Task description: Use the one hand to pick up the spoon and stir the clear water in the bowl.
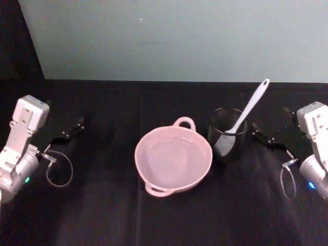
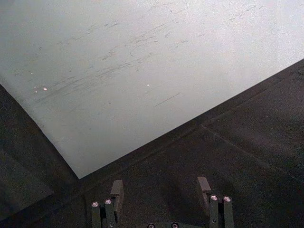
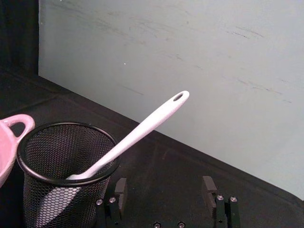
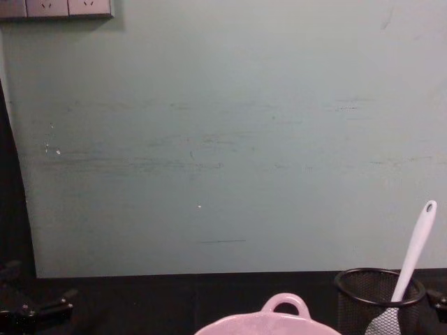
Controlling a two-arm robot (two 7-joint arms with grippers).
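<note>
ok so what could go wrong, biggest thing down to smallest: the black-clothed table (image 1: 102, 205) soaks up any spill; the pale pink bowl (image 1: 139, 158) sits mid-table with clear water (image 1: 171, 159) in it, so a stir that's too wide or too quick would probably slosh over the rim or shove the bowl around; the black wire-mesh cup (image 1: 240, 143) stands just beside the bowl on the robot's right (can't tell if they touch) and looks light, so I'd guess a sideways pull tips it toward the bowl; the white spoon (image 1: 249, 106) stands in that cup, paddle head down, handle leaning up and out to the right, nothing holding it; a slim handle on a slant means an off-centre pinch could let it twist or slip, and the head might catch the cup's rim coming out; the right gripper (image 3: 164, 186) hovers low just right of the cup, jaws wide apart and empty, looking lower than the handle end, so a straight close would likely miss; the left gripper (image 2: 160, 186) is parked well off left, also wide open with nothing in it.
</note>
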